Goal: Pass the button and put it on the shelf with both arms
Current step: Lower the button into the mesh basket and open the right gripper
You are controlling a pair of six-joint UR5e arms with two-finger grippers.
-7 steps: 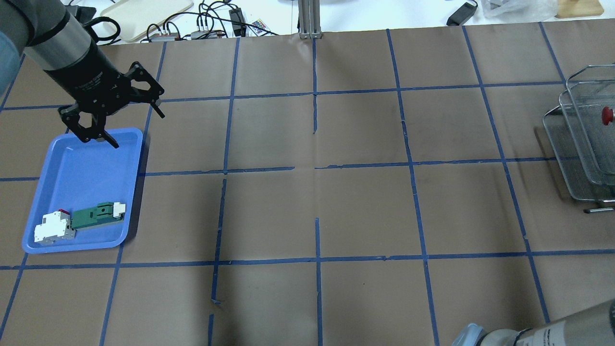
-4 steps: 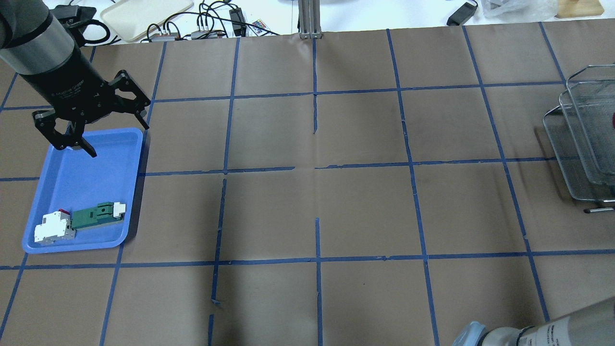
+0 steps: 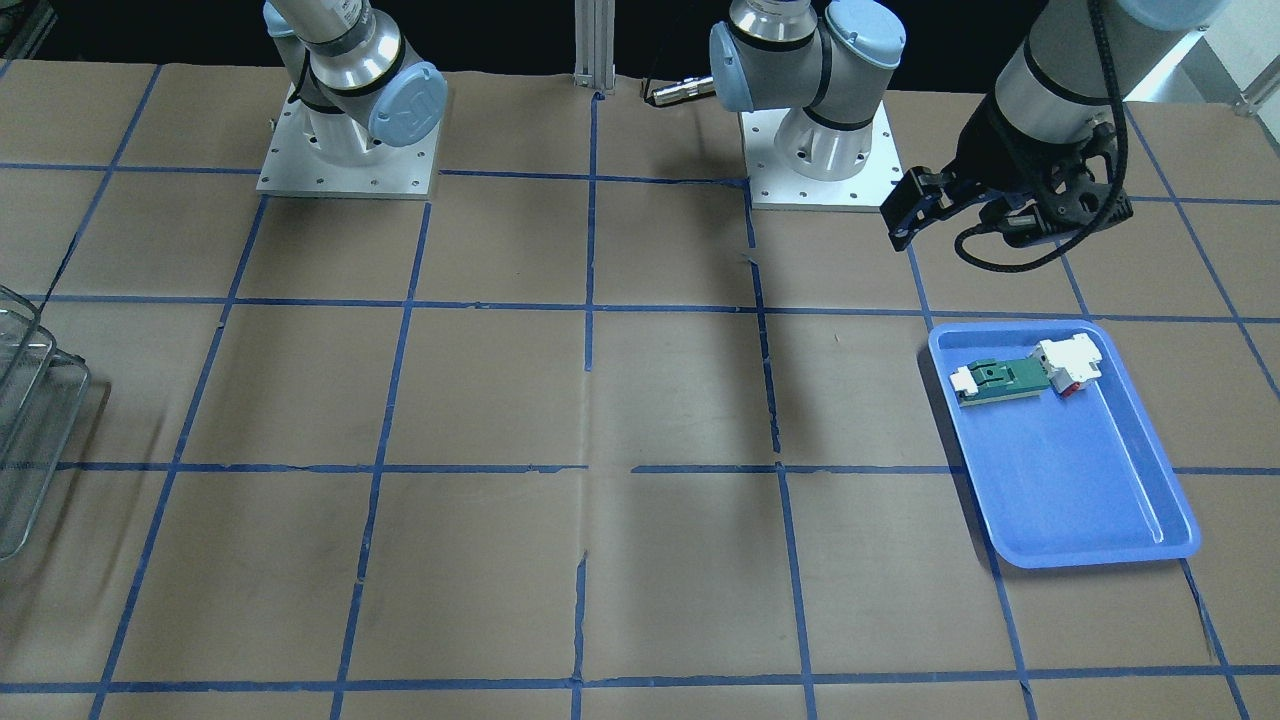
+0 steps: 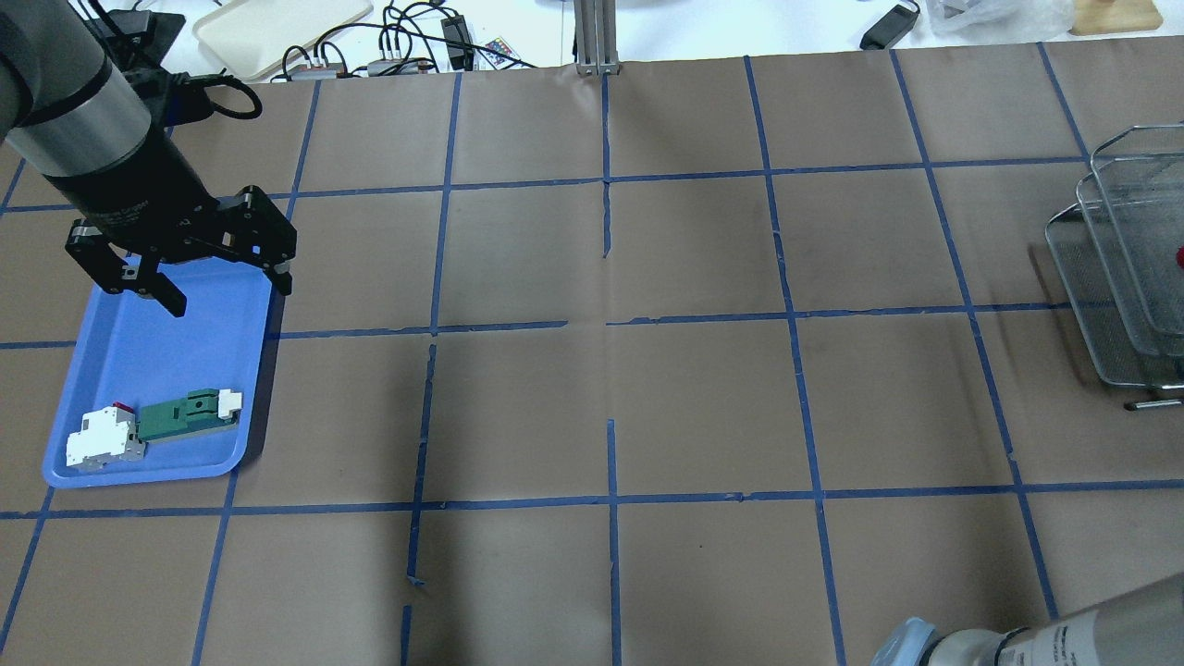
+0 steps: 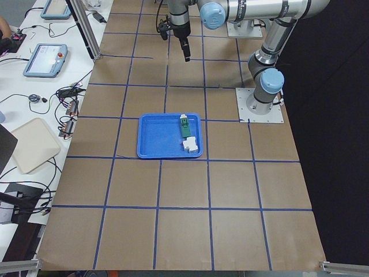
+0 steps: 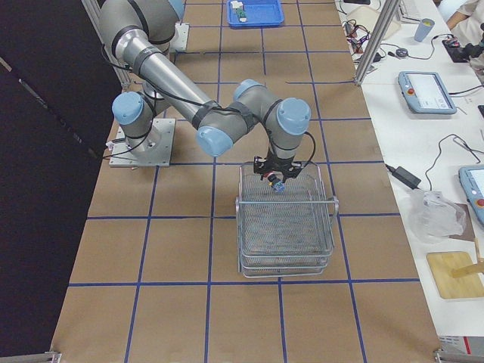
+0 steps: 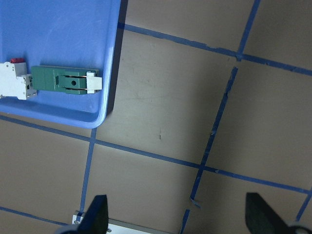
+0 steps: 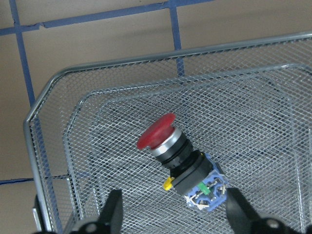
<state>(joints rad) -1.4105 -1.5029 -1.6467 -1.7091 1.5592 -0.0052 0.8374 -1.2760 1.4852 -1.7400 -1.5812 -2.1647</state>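
Note:
The button (image 8: 178,158), with its red cap, black collar and bluish block, lies tilted on the mesh of the wire shelf's (image 8: 53,97) top tier. My right gripper (image 8: 173,195) hovers over it, open, with a finger on each side and a gap at the left finger. In the exterior right view the gripper (image 6: 276,175) is at the shelf's (image 6: 287,227) robot-side end. In the overhead view only a red sliver of the button (image 4: 1180,254) shows at the right edge. My left gripper (image 4: 229,296) is open and empty above the bare table to the right of the blue tray (image 4: 157,342).
The blue tray holds a green-and-white flat part (image 4: 185,416) and a white block with red (image 4: 104,439) at its near end. The shelf (image 4: 1110,305) stands at the table's right edge. Cables and a beige tray (image 4: 277,28) lie beyond the table's far edge.
My left gripper has moved left and toward the robot over the bare table beside the tray and turned. The button's red cap has slid toward the overhead view's right edge.

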